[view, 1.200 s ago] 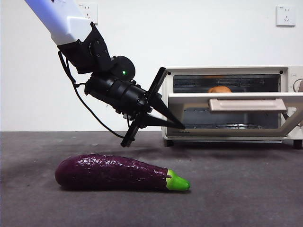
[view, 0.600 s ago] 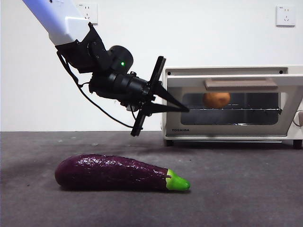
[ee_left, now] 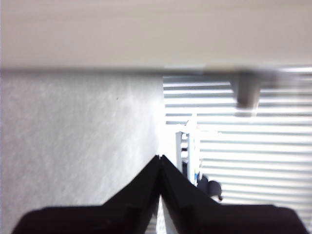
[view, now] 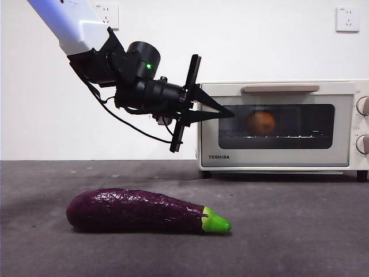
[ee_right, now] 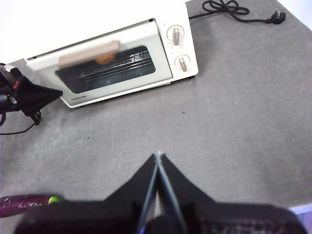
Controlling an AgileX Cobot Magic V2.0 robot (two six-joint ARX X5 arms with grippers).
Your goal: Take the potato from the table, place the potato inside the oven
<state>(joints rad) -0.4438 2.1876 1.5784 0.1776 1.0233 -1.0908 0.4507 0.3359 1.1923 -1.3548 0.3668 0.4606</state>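
The potato sits on the wire rack inside the cream oven, dim behind the dark glass of the nearly closed door. It also shows through the window in the right wrist view, as an orange patch. My left gripper is shut with nothing in it, its tips at the upper left corner of the oven door. In its own view the left gripper points at the blurred oven front. My right gripper is shut and empty, high over the table, away from the oven.
A long purple eggplant with a green stem lies on the table in front of the oven, to the left. The oven's black power cord trails behind it. Two knobs sit on the oven's right side.
The oven door has swung up from half open to nearly closed. My left gripper rose and levelled out with it, ending at the door's upper left corner.
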